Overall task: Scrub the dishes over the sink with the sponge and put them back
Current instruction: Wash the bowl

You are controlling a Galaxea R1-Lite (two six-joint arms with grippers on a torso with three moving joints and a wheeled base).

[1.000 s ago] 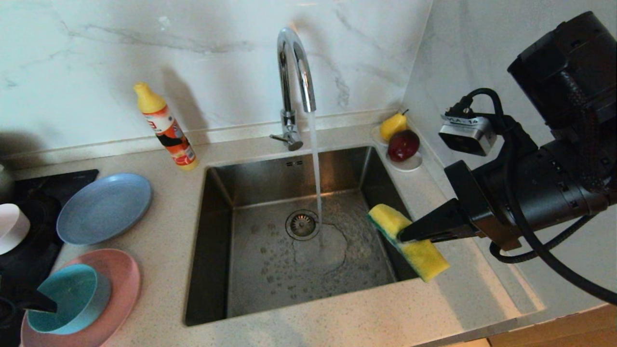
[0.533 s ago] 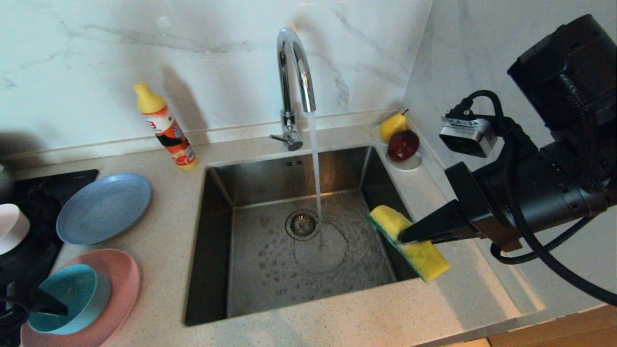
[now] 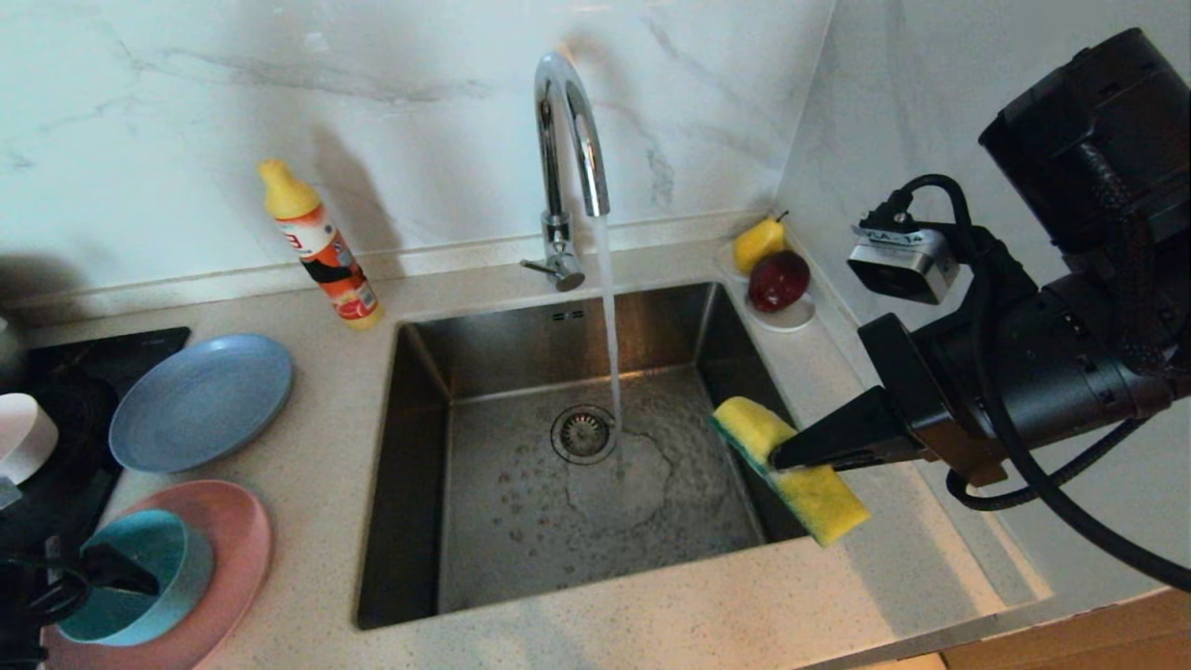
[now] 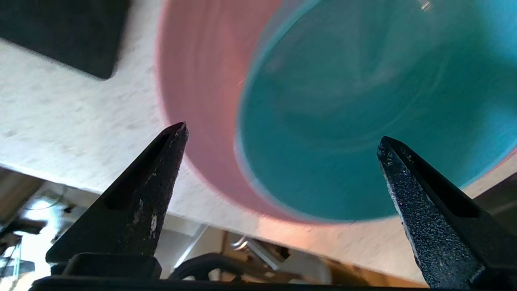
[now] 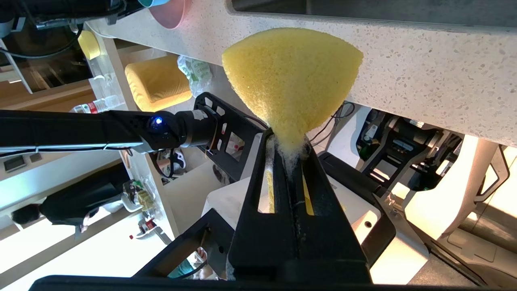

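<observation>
Marble walling is backing a speckled table [image 3: 307,484] with the sink [image 3: 423,465] sunk at centre, tap water falling beside the drain.

Right hand [image 3: 777,456], at the sink's 3 o'clock rim: pinching the sponge [image 3: 791,470] shut between its fingers, likely parked over the basin so drips fall inside.

Left hand [image 4: 282,137], at 8 o'clock of the sink: standing wide, one finger dipping inside the teal bowl [image 3: 130,577], the rim seemingly between the fingers.

Teal bowl: sitting on the pink plate [image 3: 237,549], near the table's front edge.

Blue-grey plate [image 3: 200,400]: lying at 9 o'clock, apart.

Open room: bare table is stretching between plates and basin.
</observation>
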